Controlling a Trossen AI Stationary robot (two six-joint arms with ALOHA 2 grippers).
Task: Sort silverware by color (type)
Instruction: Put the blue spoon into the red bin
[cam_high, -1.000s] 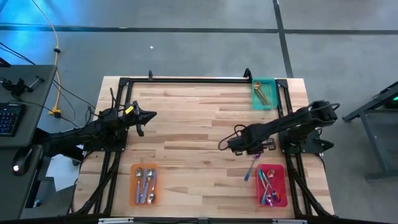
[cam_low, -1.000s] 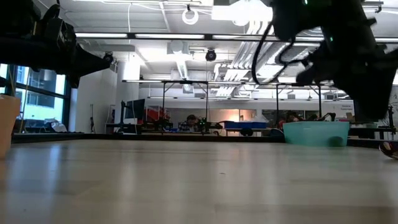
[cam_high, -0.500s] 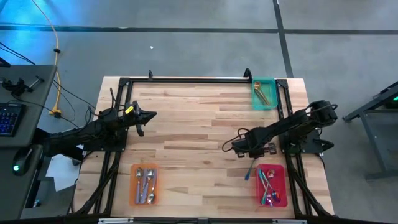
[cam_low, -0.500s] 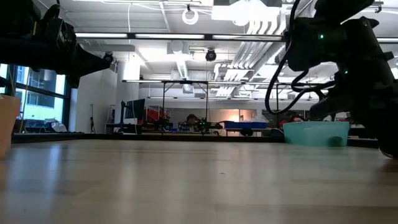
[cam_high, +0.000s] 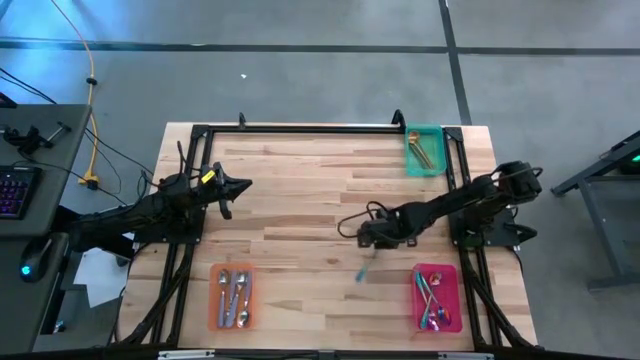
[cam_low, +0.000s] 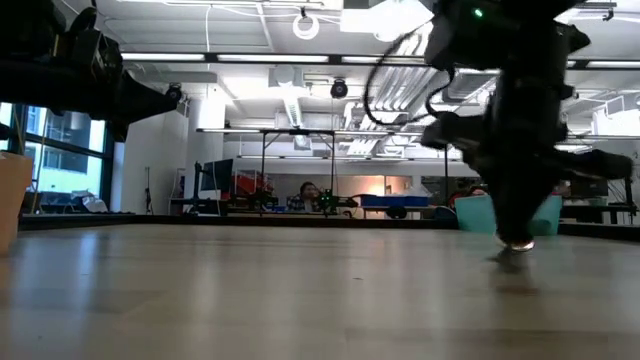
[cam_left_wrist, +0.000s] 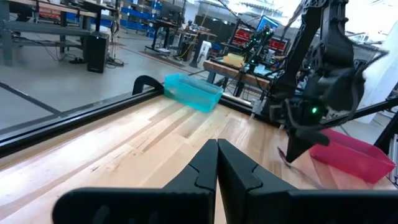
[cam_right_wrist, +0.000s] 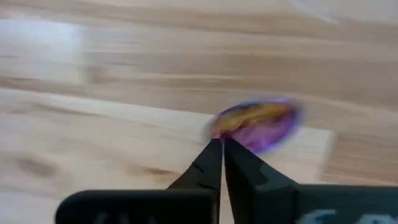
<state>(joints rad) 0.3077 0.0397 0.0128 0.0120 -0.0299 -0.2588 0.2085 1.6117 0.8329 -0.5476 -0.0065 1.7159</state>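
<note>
Right gripper (cam_high: 366, 240): mid-table, fingers clamped on a rainbow spoon (cam_right_wrist: 256, 123), bowl end down near the wood (handle sticking out past the fingers). Left gripper (cam_high: 240, 186): fingers together, waiting at the table's left. Other spoons: silver in orange tray (cam_high: 231, 297), rainbow in pink tray (cam_high: 436, 298), gold in green tray (cam_high: 423, 151).

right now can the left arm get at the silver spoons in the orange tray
Probably yes: the left gripper hangs over bare wood, and nothing lies between it and the orange tray holding the silver spoons.
</note>
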